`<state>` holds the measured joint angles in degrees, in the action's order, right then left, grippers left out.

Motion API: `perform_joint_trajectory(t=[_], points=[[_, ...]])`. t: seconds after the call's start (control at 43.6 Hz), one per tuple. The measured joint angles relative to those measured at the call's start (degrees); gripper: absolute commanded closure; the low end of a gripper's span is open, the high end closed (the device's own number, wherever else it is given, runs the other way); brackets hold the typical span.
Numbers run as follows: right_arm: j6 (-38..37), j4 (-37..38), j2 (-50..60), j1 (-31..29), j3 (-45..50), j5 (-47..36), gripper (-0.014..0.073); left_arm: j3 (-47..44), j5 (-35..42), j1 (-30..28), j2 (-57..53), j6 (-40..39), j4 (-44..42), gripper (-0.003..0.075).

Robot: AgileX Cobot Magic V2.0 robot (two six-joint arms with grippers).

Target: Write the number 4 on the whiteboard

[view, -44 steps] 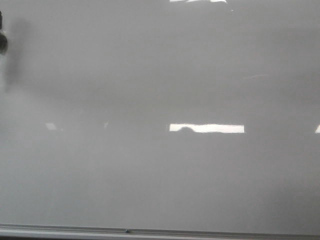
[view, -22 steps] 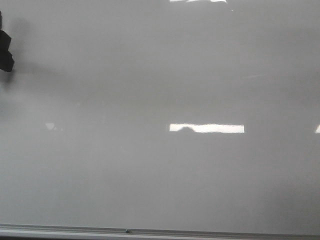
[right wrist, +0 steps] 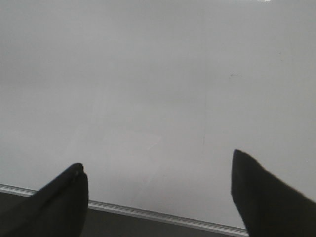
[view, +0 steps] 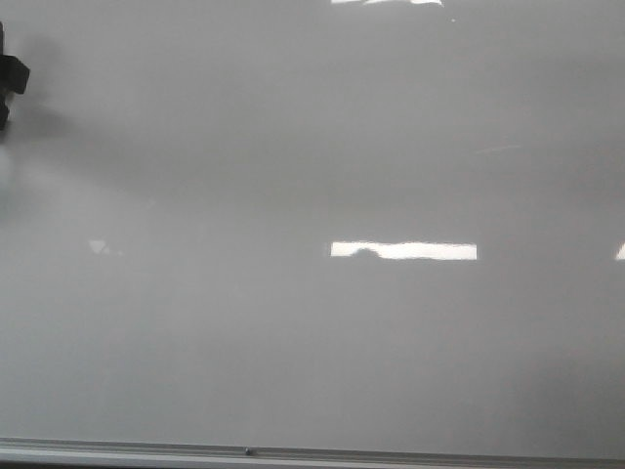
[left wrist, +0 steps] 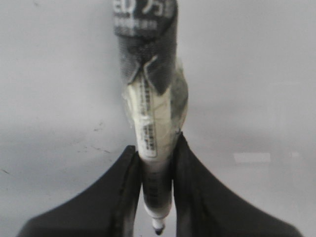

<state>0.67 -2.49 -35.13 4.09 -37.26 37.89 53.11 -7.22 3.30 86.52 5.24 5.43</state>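
Glossy whiteboard (view: 322, 322) fills view, no number 4 visible yet; left pincer (left wrist: 155, 173) pinches marker (left wrist: 153, 128) tip-forward for writing, right pincer (right wrist: 158, 190) spread, idle near frame.

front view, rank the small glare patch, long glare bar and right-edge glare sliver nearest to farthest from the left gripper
From the left gripper, holding a marker at the upper left edge:
1. Small glare patch, left side.
2. Long glare bar, right of centre.
3. Glare sliver, far right edge.
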Motion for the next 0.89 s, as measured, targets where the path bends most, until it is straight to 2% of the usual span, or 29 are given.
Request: perform_joint_trajectory(t=[0.321, 0.459, 0.573, 0.711, 0.894], points=[[0.00, 0.00, 0.00, 0.00, 0.00, 0.00, -0.0019, 0.00, -0.10, 0.00, 0.00, 0.00, -0.14, 0.0660], [0.00, 0.00, 0.00, 0.00, 0.00, 0.00, -0.0019, 0.65, -3.83, 0.00, -0.40, 0.00, -1.84, 0.0660], [0.00, 0.00, 0.00, 0.00, 0.00, 0.00, -0.0019, 2.54, -10.50, 0.00, -2.45, 0.00, -4.04, 0.0660], [0.00, -0.96, 0.00, 0.00, 0.00, 0.00, -0.0019, 7.07, -22.04, 0.10, -6.01, 1.91, -5.43, 0.0660], [0.12, -2.72, -2.44, 0.00, -1.62, 4.56, -0.0019, 14.18, -42.83, 1.95, -8.59, 14.82, -1.31, 0.0660]])
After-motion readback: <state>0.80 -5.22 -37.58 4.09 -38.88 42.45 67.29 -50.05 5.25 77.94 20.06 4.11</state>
